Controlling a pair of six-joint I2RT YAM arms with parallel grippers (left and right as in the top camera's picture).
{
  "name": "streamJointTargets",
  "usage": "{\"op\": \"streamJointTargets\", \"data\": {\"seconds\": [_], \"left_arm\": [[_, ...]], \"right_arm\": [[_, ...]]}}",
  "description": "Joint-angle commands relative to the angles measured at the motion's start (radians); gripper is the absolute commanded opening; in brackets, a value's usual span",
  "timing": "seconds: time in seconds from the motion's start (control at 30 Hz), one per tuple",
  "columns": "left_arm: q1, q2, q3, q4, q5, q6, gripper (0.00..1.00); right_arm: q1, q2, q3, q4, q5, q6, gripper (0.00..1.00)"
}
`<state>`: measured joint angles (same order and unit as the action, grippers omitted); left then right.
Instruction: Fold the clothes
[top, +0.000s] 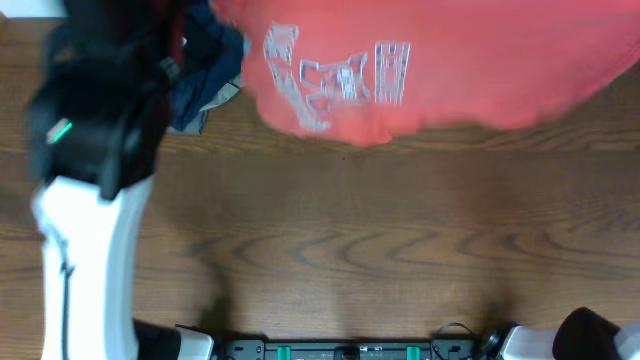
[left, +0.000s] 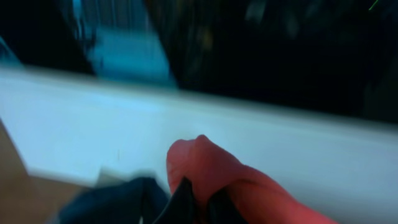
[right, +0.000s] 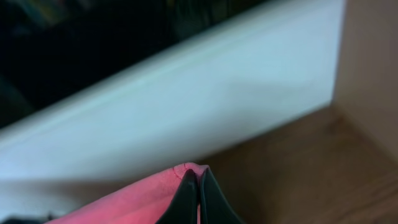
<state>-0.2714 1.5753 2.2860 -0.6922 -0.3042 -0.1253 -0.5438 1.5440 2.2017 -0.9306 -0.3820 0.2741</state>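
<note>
Left claw and right claw clamp the coral T-shirt, white-outlined lettering unreadable.

A: Where does the overhead sit?
B: Straight above, facing down on the wooden table. The coral-red T-shirt crosses its top edge.
A: And the wrist views?
B: Each looks out past its own fingertips, very close to the cloth, toward a white panel beyond — the shirt is what all three share.
</note>
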Motion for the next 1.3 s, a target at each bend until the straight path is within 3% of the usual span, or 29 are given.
{"op": "streamJointTargets", "data": {"seconds": [0.0,0.2,0.47,0.73,0.9,1.07,1.17,1.27], "left_arm": [[0.006,-0.024,0.09,-0.063,0.01,0.039,0.06],[0.006,0.037,0.039,-0.261,0.196,0.002,0.06],[0.006,0.234,-0.043,-0.566,0.199,-0.107,0.06],[0.006,0.117,-0.026,-0.75,0.197,-0.169,0.06],[0.006,-0.007,-0.023,-0.71,0.197,-0.169,0.06],[0.006,0.016,-0.043,-0.644,0.197,-0.169,0.06],[0.006,0.094,-0.084,-0.488,0.159,-0.168,0.06],[0.014,0.216,-0.103,-0.172,0.021,-0.148,0.06]], "right_arm": [[-0.037,-0.008,0.051,-0.055,-0.015,-0.033,0.01],[-0.004,0.026,-0.041,-0.16,-0.014,-0.072,0.01],[0.006,0.086,-0.224,-0.233,-0.015,-0.101,0.01],[0.006,0.048,-0.176,-0.371,-0.008,-0.142,0.01],[0.014,0.048,-0.162,-0.381,-0.011,-0.132,0.01],[0.07,0.09,-0.202,-0.292,-0.011,-0.121,0.01],[0.134,0.13,-0.235,-0.165,-0.011,-0.103,0.01],[0.194,0.179,-0.245,-0.013,0.008,-0.076,0.01]]}}
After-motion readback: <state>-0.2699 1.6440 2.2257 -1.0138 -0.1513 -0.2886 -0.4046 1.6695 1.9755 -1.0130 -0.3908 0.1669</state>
